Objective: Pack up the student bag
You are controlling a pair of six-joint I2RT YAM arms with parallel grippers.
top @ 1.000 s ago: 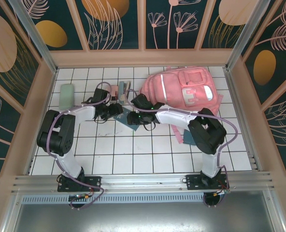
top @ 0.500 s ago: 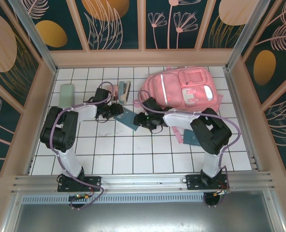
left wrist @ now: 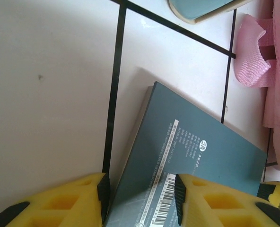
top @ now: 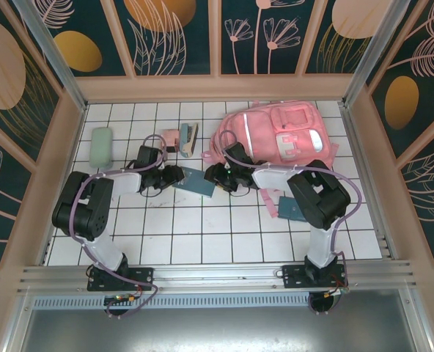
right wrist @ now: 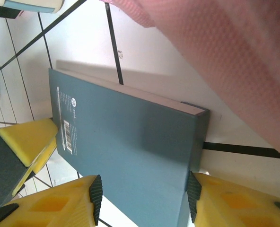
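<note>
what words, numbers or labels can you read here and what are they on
teal book: rows of small white print beside a round logo, too small and blurred to read.
teal book: a barcode, with any print by it unreadable.
student bag: no lettering that can be made out.

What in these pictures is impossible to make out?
Top view: whether left gripper or right gripper actually clamps the teal book; the wrists cover its ends.
Left wrist view: book's print, too small and blurred.
Right wrist view: student bag, its opening beyond the frame edge.
</note>
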